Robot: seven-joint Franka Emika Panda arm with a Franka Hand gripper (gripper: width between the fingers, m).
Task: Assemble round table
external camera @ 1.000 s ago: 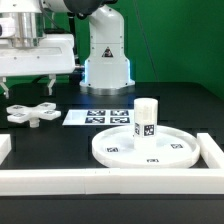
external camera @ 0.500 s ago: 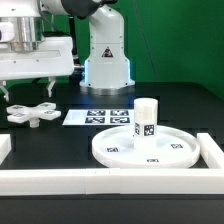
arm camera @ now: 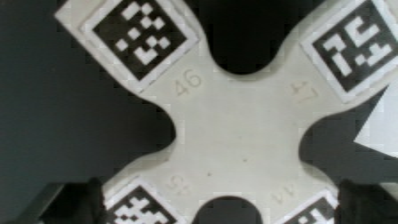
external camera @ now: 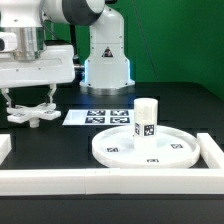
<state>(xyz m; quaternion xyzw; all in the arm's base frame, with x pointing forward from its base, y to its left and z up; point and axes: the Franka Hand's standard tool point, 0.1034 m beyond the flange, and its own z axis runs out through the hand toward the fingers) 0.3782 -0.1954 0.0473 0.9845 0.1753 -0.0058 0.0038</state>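
1. Lying flat toward the exterior view's right, the large round disc [external camera: 150, 150] rests rim upward on the black surface [external camera: 60, 145]. Small square tags show on its face.
2. The short cylindrical leg [external camera: 146, 117] stands upright on the disc, with a tag on the side facing the camera.
3. The marker board [external camera: 100, 117] lies flat on the surface behind the disc. It sits between the disc and the robot's white pedestal [external camera: 106, 62].
4. White border rails [external camera: 90, 181] run along the near edge of the surface and up the exterior view's right side. The disc lies just inside the corner they form.
5. The cross-shaped base [external camera: 30, 117] stands on its short central stem at the exterior view's left. It is just beside the marker board and well apart from the disc and leg.
6. In the wrist view the base fills most of the picture. A black-and-white tag shows on each of its four arms.
7. The claw [external camera: 30, 108] hangs low directly over the base, fingers pointing down.
8. The claw is spread wide. In the wrist view its dark fingertips [arm camera: 68, 203] show on either side of the base, with two of the base's arms between them.
9. The claw grips nothing. The pictures do not show whether the fingers touch the base or the surface.
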